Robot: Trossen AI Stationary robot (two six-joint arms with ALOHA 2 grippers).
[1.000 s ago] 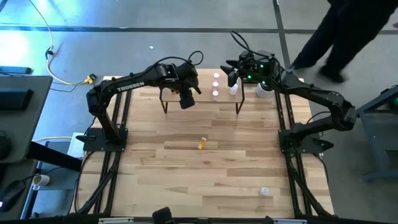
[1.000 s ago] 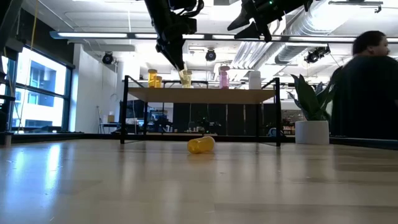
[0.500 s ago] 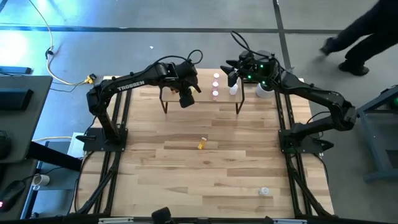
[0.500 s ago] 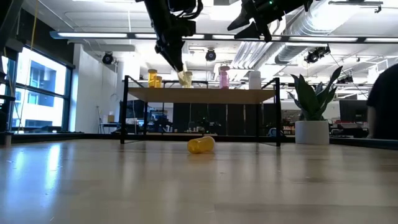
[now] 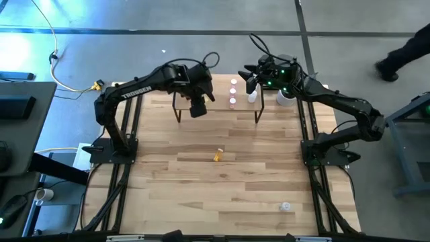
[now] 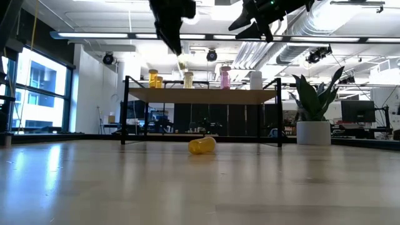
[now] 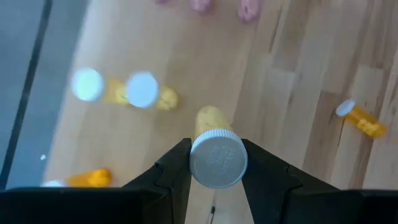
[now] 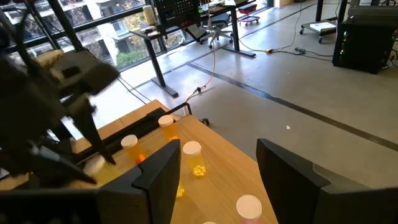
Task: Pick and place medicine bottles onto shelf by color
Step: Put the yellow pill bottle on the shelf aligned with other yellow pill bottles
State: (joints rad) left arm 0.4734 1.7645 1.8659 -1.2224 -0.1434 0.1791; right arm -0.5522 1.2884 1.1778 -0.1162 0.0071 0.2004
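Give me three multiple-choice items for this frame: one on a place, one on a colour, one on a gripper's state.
1. Where is the lying yellow bottle?
A on the shelf
B on the table, before the shelf
C under the shelf
2. The cap of the held bottle in the left gripper is:
A white
B red
C black
3. The right gripper is:
A shut on a bottle
B open, empty
C out of view

B: it lies on the tabletop in front of the shelf.
A: a white cap sits between the fingers.
B: its fingers are apart with nothing between.

Yellow bottle (image 7: 214,140) with white cap, pink bottles (image 5: 233,92), light-wood shelf (image 6: 206,95) on black legs.
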